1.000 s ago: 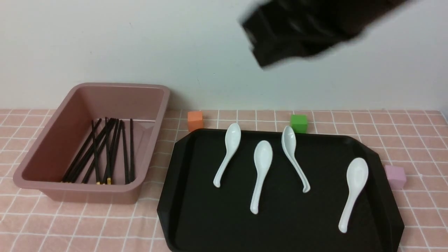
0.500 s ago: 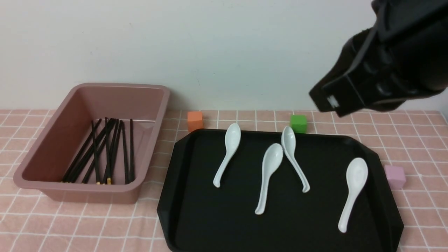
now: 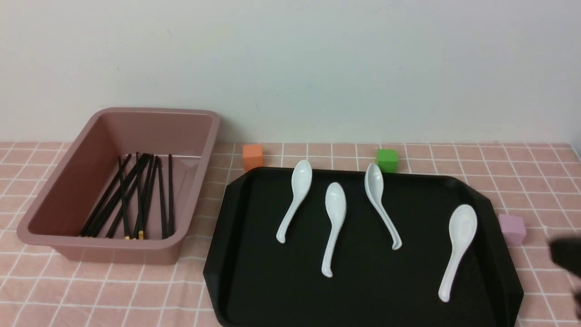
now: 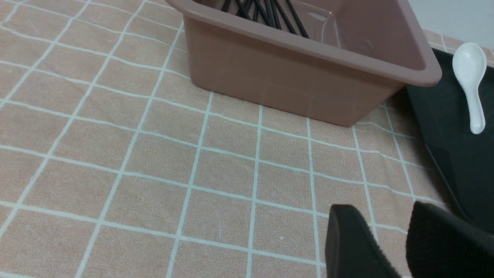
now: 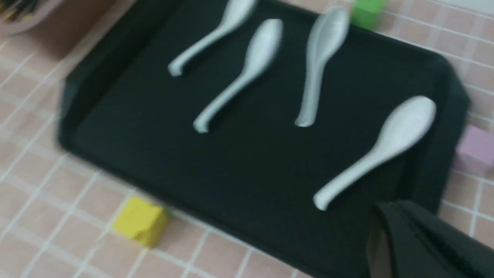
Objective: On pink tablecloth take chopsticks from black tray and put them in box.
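The chopsticks (image 3: 136, 195) lie as a bundle of black sticks inside the mauve box (image 3: 118, 254), at the left on the pink tablecloth (image 3: 113, 295). The black tray (image 3: 386, 290) holds only white spoons; I see no chopsticks on it. My left gripper (image 4: 384, 218) is open and empty, low over the cloth in front of the box (image 4: 289, 73). My right gripper (image 5: 389, 216) looks shut and empty, over the tray's near right corner (image 5: 231, 166). In the front view only a dark blurred part of the right arm (image 3: 565, 256) shows at the right edge.
Several white spoons (image 3: 333, 227) lie spread across the tray. An orange cube (image 3: 253, 156) and a green cube (image 3: 387, 160) stand behind the tray. A pink cube (image 3: 513, 228) stands at its right. A yellow cube (image 5: 141, 220) stands in front of the tray.
My right arm has swung from the top middle to the right and down, almost out of the front view. The second spoon from the left swung right, then back left.
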`<state>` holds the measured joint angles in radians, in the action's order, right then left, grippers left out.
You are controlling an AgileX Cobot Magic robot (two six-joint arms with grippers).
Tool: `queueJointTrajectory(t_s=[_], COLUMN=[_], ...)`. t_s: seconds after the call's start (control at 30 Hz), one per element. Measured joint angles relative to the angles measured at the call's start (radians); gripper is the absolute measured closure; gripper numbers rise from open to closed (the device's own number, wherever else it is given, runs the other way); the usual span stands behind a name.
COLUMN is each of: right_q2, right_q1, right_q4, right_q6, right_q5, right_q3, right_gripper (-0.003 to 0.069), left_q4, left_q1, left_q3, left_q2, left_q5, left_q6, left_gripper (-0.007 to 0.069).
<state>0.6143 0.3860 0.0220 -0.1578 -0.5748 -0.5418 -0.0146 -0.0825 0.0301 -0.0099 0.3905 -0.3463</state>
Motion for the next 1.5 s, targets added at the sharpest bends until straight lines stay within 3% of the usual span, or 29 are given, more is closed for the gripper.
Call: queueJointTrajectory(t_s=[0.13, 0.37, 1.5], right_q2=[-0.249, -0.596, -0.624], right_q1=[-0.113, -0.216, -0.227], right_q4=[-0.004, -0.007, 0.027], right_q6=[0.000, 0.000, -0.001], right_q5=[0.143, 0.170, 0.178], right_q3=[0.278, 0.551, 0.554], right_gripper=[0.0669, 0.0669, 0.0657], left_q4=[0.000, 0.000, -0.001], left_q1=[0.000, 0.000, 0.000], left_q3=[0.000, 0.000, 0.000], left_q2=[0.000, 0.000, 0.000], left_q5=[0.000, 0.000, 0.000], left_q6=[0.000, 0.000, 0.000], left_gripper=[0.0386, 0.0386, 0.0386])
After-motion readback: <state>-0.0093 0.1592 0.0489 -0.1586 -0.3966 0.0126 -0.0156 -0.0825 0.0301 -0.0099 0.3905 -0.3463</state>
